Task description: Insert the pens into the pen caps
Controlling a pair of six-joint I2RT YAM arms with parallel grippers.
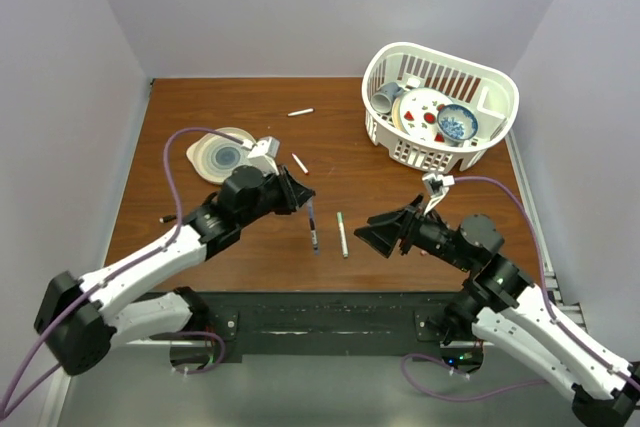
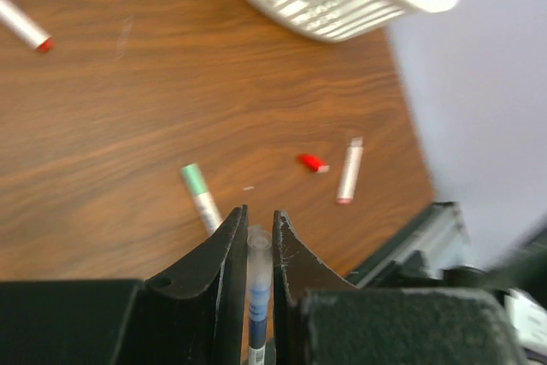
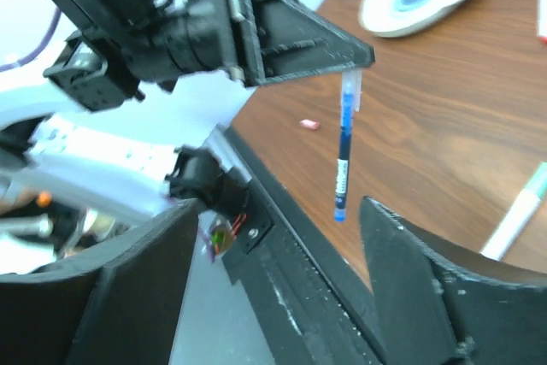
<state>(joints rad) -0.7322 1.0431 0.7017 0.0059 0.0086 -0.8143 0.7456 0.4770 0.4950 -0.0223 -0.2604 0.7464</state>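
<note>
My left gripper [image 1: 297, 197] is shut on a dark blue pen [image 1: 313, 228] by its clear top end; the pen hangs down above the table. It also shows between the fingers in the left wrist view [image 2: 258, 273] and in the right wrist view [image 3: 344, 160]. My right gripper [image 1: 372, 232] is wide open and empty, to the right of the hanging pen, which lies ahead of its jaws [image 3: 280, 207]. A green-capped white pen [image 1: 342, 234] lies between the grippers. A red cap [image 2: 313, 162] and a white pen [image 2: 349, 171] lie near the table's front edge.
A white basket [image 1: 480, 152] with dishes stands at the back right. A round plate [image 1: 205, 150] lies at the back left. Two white pens [image 1: 300, 112] [image 1: 299, 162] lie mid-table. A small dark cap [image 1: 167, 218] lies at the left.
</note>
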